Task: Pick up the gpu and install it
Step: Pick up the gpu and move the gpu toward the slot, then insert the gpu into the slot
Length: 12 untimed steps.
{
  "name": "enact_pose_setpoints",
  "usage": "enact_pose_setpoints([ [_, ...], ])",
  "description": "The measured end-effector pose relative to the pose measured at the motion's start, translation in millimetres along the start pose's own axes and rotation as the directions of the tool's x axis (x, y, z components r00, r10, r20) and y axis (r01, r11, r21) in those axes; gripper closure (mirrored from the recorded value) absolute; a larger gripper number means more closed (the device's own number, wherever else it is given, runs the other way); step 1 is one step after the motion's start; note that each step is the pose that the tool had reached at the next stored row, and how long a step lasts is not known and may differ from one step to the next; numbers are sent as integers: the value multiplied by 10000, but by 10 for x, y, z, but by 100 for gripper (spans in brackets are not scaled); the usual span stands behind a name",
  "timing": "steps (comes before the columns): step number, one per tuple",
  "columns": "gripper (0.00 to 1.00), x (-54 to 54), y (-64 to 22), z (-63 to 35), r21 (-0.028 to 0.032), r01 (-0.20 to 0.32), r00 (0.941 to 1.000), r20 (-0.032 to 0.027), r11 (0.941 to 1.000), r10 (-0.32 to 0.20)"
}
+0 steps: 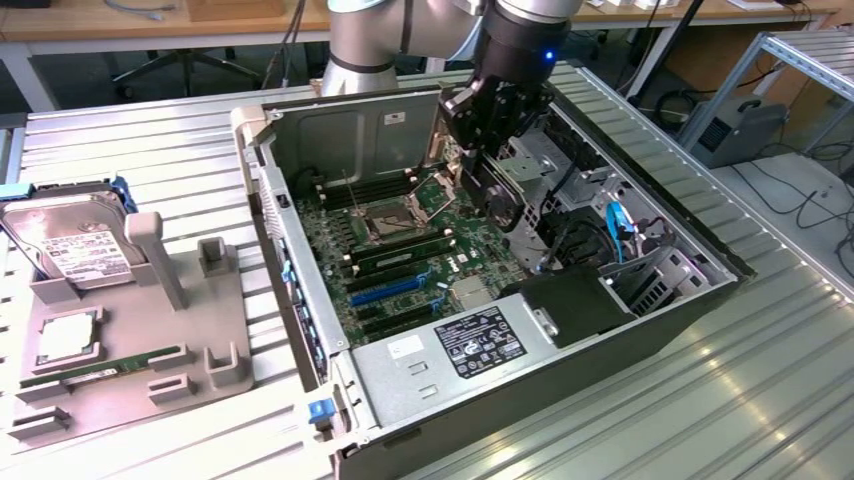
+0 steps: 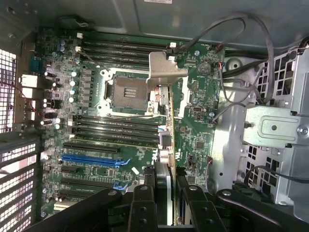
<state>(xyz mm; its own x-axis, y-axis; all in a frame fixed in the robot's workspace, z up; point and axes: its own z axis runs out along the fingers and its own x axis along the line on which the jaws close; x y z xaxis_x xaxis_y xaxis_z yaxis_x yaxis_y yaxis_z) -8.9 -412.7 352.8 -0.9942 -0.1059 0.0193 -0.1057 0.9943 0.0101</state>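
Observation:
My gripper (image 1: 483,150) hangs inside the open computer case (image 1: 287,215), shut on the gpu (image 1: 499,198). The gpu is a dark card with a black cooler, held on edge and tilted above the green motherboard (image 1: 400,250). In the wrist view the gpu (image 2: 163,176) runs edge-on away from my gripper (image 2: 166,198), its silvery bracket (image 2: 164,70) at the far end over the CPU socket (image 2: 126,93). The black fingers (image 2: 143,205) clamp the card from both sides. The blue expansion slot (image 2: 91,159) lies beside and below the card, apart from it.
A grey fixture (image 1: 174,340) at the exterior view's left holds a silver hard drive (image 1: 74,250) and a green memory stick (image 1: 114,362). In the case, the power supply (image 1: 467,345), drive cage (image 1: 561,170) and loose cables (image 1: 617,225) crowd the exterior view's right side.

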Motion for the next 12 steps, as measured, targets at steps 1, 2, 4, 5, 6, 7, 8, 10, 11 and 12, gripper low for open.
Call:
enact_pose_setpoints([
  [1,73,0,0,0,1,0,10000,0,10000,0],
  [2,73,0,0,0,1,0,10000,0,10000,0],
  [4,73,0,0,-1,1,0,10000,0,10000,0],
  [5,73,0,0,-1,1,-1,10000,0,10000,1],
  [6,73,0,0,0,1,0,10000,0,10000,0],
  [7,73,0,0,-1,1,-1,10000,0,10000,1],
  [8,73,0,0,-1,1,-1,10000,0,10000,1],
  [10,73,1,0,0,1,14,10000,0,10000,-14],
  [11,73,1,0,-1,2,59,10000,-1,10000,-59],
  [12,73,2,0,-1,4,139,9999,-2,9999,-139],
])
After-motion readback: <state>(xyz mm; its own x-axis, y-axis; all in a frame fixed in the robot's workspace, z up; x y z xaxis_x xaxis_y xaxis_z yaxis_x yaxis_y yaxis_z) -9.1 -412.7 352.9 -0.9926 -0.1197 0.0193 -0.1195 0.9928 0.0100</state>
